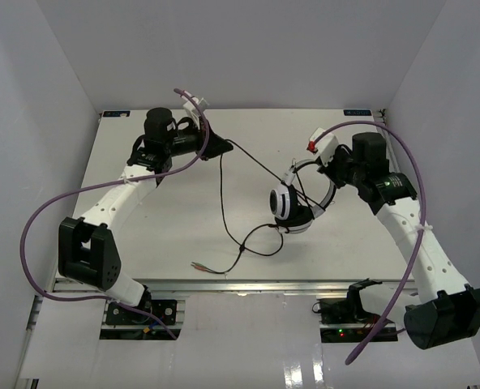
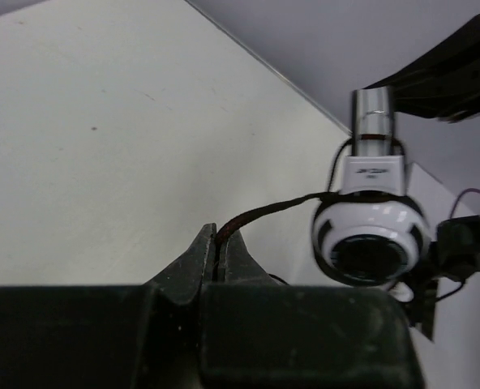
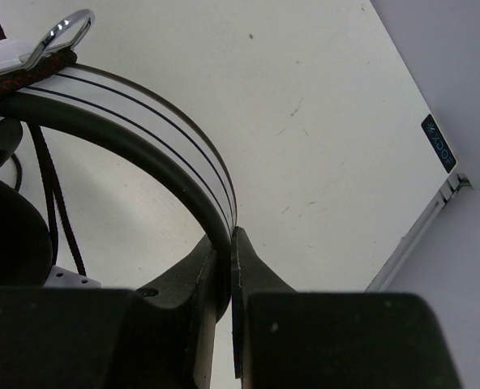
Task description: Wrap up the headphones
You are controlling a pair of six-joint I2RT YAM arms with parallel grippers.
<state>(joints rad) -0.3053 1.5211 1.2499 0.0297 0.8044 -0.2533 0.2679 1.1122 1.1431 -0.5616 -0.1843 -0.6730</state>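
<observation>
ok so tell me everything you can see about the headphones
White over-ear headphones with black ear pads, glossy plastic-looking cups and a metal slider. The white-and-black headband is pinched in the shut right gripper, with the cups on the side toward the table's middle. Its thin black braided cable runs from the cups to the shut left gripper, then trails in a loose loop on the table, ending in small plugs near the front edge.
</observation>
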